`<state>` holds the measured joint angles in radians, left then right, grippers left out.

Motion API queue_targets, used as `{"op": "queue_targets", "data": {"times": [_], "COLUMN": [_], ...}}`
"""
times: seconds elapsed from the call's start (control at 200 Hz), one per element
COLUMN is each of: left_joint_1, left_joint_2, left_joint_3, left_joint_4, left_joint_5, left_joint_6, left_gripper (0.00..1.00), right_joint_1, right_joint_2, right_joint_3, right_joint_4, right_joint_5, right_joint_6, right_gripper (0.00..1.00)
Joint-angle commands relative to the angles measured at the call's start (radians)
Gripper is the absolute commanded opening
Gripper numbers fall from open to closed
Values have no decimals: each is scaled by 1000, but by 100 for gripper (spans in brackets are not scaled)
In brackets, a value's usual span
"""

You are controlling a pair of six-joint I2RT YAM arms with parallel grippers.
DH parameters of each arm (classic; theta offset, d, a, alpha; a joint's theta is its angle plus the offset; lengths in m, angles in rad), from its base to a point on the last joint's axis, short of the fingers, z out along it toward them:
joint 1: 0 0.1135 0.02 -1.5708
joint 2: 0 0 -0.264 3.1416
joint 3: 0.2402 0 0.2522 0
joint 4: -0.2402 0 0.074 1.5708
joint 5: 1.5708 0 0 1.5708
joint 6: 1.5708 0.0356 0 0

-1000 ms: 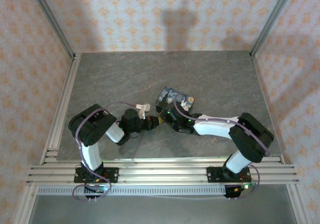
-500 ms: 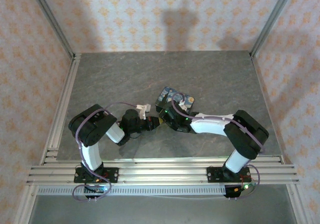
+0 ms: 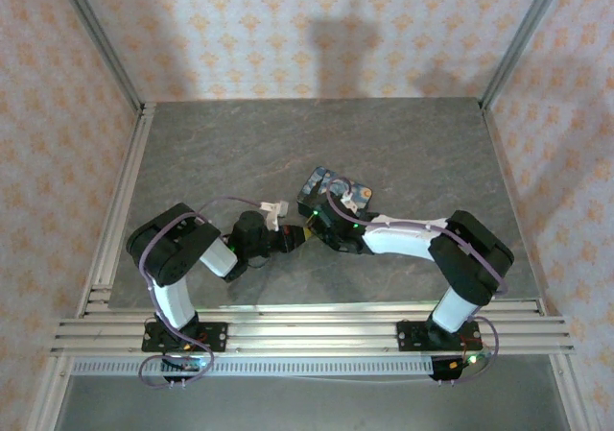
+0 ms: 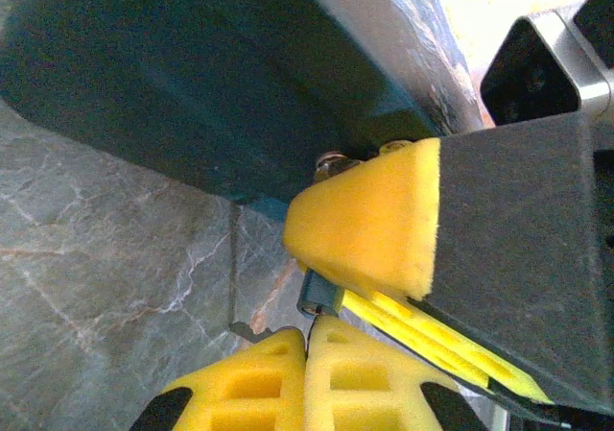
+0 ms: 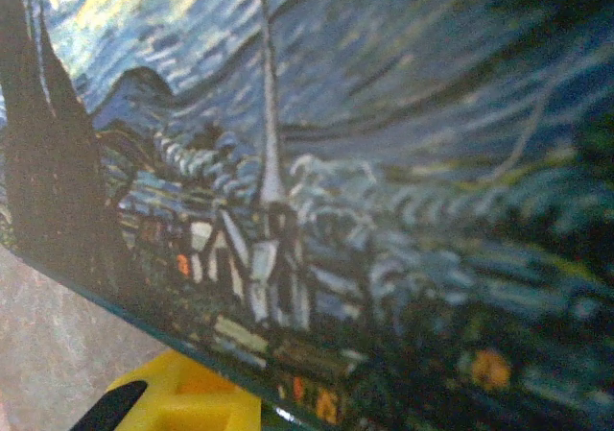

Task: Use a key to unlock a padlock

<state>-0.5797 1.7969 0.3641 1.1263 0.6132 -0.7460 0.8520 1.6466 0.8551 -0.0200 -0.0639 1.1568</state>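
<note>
Apparently lining up only: pressing L gripper (image 4: 307,340) pads together w/ contents unreadable, poising R gripper (image 3: 323,222) fingers at tiny blue padlock (image 4: 318,295) just under painted box (image 3: 321,181) near edge, grip too unclear to call, leaving key insertion, turn & shackle release undone.

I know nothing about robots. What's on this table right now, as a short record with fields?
Table: grey, stone-patterned
Painted box: dark blue, mid-table
Left end effector: shut, beside the box
Right end effector: at the box's near edge, meeting the left one; grip unclear
Small blue-grey piece: between the two end effectors' tips, identity unclear
</note>
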Motion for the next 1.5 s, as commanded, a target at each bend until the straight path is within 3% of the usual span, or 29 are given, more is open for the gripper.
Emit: {"op": "queue_targets", "data": {"times": [0.0,0.36,0.5,0.671,0.816,0.971,1.496], "left_joint_1": [-27,-181,-211,-261,-266,-265,-253], "left_joint_2": [-38,-187,-191,-192,-180,-155,-105], "left_joint_3": [-16,44,32,26,30,38,80], "left_joint_4": [-40,-342,-363,-393,-379,-355,-354], "left_joint_5": [-28,-276,-348,-438,-438,-422,-365], "left_joint_6": [102,494,532,584,560,485,323], "left_gripper": [0,0,0,0,0,0,0], "right_joint_1": [-8,-48,-58,-59,-59,-59,-58], "right_joint_2": [-42,-44,-29,-3,-6,-42,-234], "right_joint_3": [41,127,170,211,215,196,15], "right_joint_4": [-74,-234,-311,-363,-374,-379,-331], "right_joint_5": [32,-137,-182,-232,-236,-200,-34], "right_joint_6": [-30,-82,-125,-161,-166,-163,-85], "right_gripper": [0,0,0,8,36,50,54]}}
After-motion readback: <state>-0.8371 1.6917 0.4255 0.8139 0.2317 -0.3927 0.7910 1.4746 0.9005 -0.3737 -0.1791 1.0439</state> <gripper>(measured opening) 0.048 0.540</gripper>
